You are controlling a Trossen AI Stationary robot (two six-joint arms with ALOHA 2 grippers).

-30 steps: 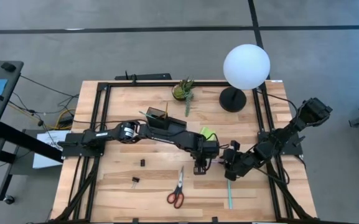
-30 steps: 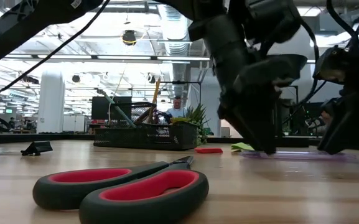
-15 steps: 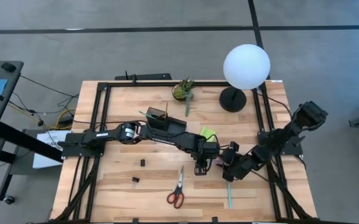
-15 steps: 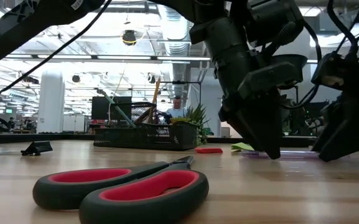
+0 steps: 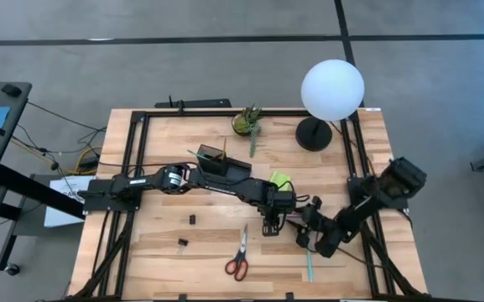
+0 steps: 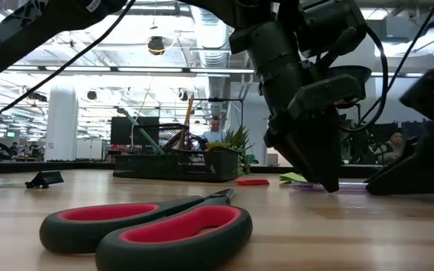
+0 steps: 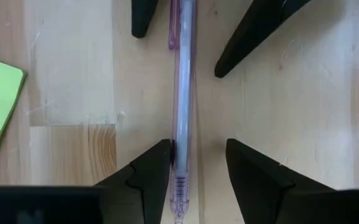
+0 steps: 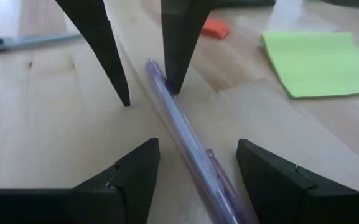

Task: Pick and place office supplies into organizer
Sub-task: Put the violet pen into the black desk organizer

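Observation:
A purple pen (image 7: 182, 112) lies flat on the wooden table between my two grippers. My left gripper (image 7: 198, 165) is open and points steeply down over one end of it, a finger on either side. My right gripper (image 8: 198, 165) is open and low over the table at the pen's (image 8: 191, 143) other end; its fingers stand on either side without touching. Red-handled scissors (image 5: 240, 252), a lime-green sticky pad (image 5: 280, 179), an orange eraser (image 8: 215, 28), a teal pen (image 5: 309, 267) and two black clips (image 5: 191, 219) lie loose. The black organizer (image 5: 223, 165) stands behind the left arm. My left gripper has one fingertip (image 7: 160, 158) against the purple pen's side (image 7: 178, 155), near the end of the pen. The other finger stands apart from it. The fingers come from above, slanting down, and lie across the pen, which rests flat on the table.
A potted plant (image 5: 247, 122) and a lamp with a white globe (image 5: 332, 88) on a round black base (image 5: 313, 134) stand at the far edge. A black frame (image 5: 132, 168) runs around the table. Bare wood lies at the near left.
My right gripper has sunk toward the table, tipping flatter until it lies low beside the purple pen. The pen and my left gripper have stayed in place.

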